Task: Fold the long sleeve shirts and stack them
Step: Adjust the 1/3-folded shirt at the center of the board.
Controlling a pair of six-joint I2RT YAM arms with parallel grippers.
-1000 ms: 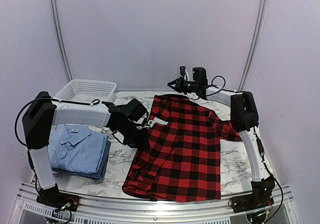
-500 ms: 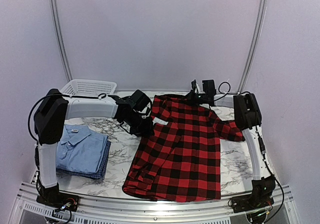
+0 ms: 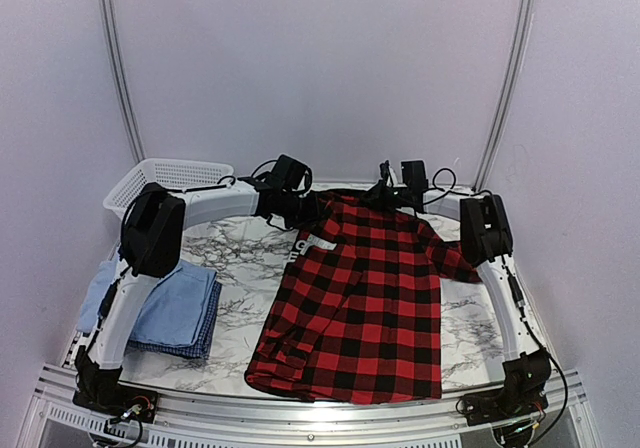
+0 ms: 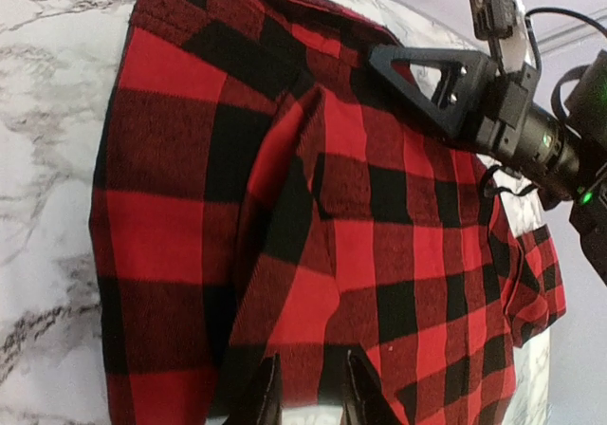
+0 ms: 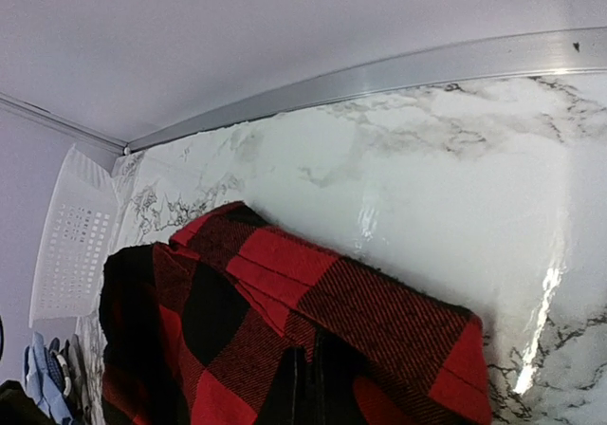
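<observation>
Plaid shirt (image 3: 365, 298): unfolded, flat on tabletop (image 3: 240, 248), far shoulders at both tools. Right tool (image 5: 305, 385): pinched tight on its edge. Left tool (image 4: 308, 398): fingers slightly parted astride cloth, grip unclear. Light blue shirt (image 3: 180, 300) on checked shirt (image 3: 205, 340): folded and stacked, nearer than left tool. Judged two done, one remaining.

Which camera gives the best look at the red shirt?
The top view: it shows nearly the whole shirt spread flat on the table. The left wrist view shows only its upper part, close up. The right wrist view shows just one corner near the table's far edge.
</observation>
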